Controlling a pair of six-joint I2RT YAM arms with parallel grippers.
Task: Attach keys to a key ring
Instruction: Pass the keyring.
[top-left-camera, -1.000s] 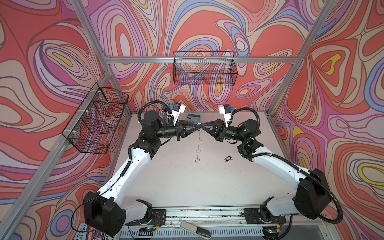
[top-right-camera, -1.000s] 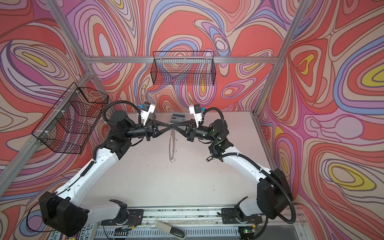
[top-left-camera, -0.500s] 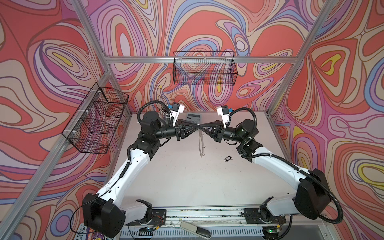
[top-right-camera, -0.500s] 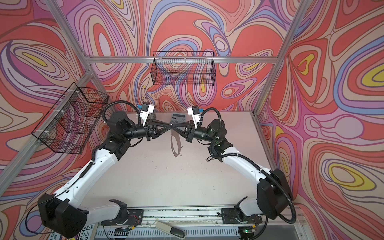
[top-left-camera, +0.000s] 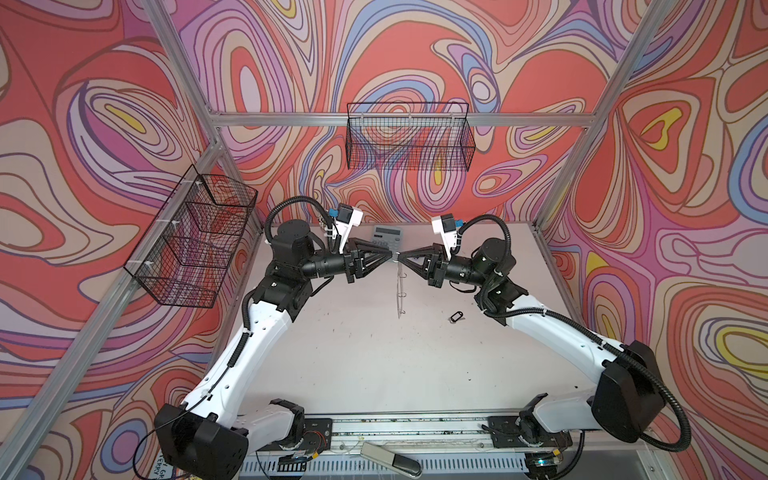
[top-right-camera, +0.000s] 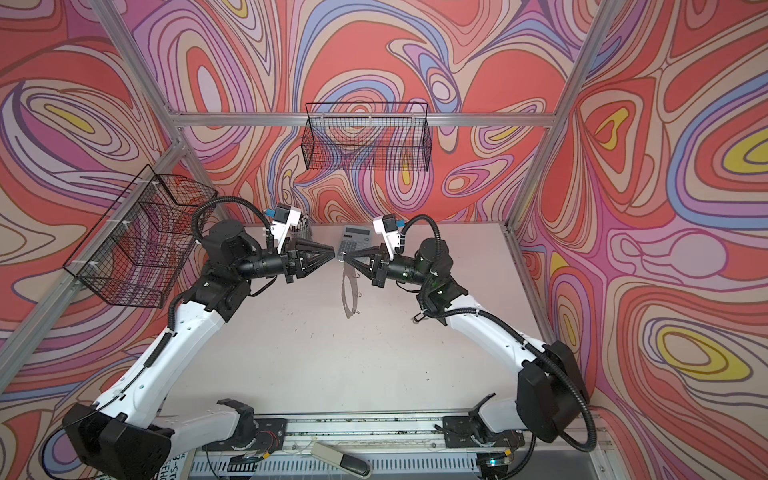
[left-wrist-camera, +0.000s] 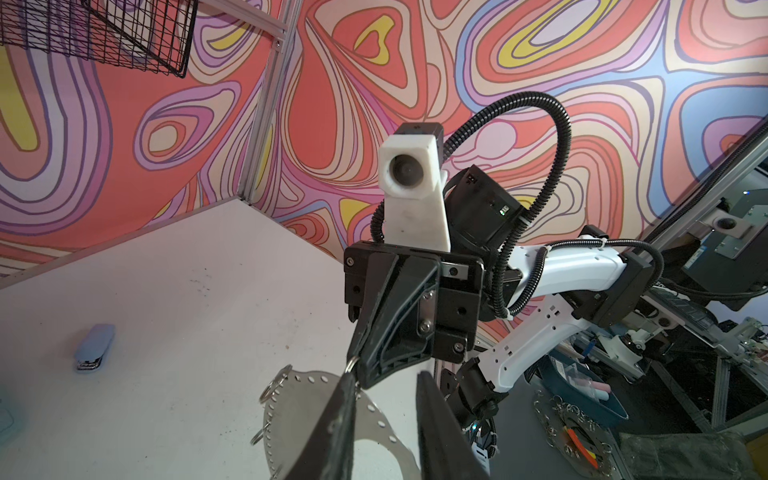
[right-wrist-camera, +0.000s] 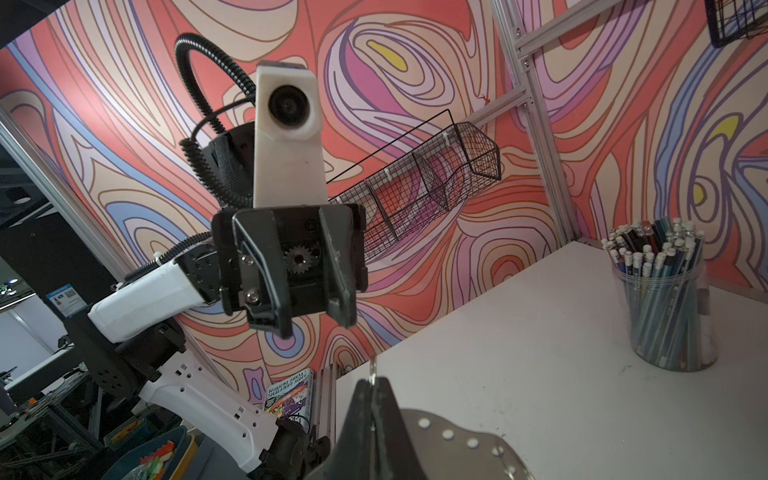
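Observation:
The key ring (top-left-camera: 401, 291) is a flat oval band with a dotted rim and small wire loops. It hangs edge-on above the table in both top views (top-right-camera: 349, 291). My right gripper (top-left-camera: 399, 257) is shut on a wire loop at its top, seen pinched in the right wrist view (right-wrist-camera: 372, 382). My left gripper (top-left-camera: 390, 255) faces it tip to tip. It is open (left-wrist-camera: 386, 376), with one finger close beside that loop and nothing between the jaws. The band (left-wrist-camera: 299, 399) hangs below both. The key with its black tag (top-left-camera: 456, 317) lies on the table near my right arm.
A calculator (top-left-camera: 386, 237) lies at the back of the table. A clear cup of pencils (right-wrist-camera: 665, 311) stands at the back left corner, and a small stapler (left-wrist-camera: 94, 347) lies on the table. Wire baskets hang on the back wall (top-left-camera: 409, 141) and left wall (top-left-camera: 195, 237).
My left gripper has opened and let go of the ring's top. The ring swung a little and now hangs from the right gripper alone.

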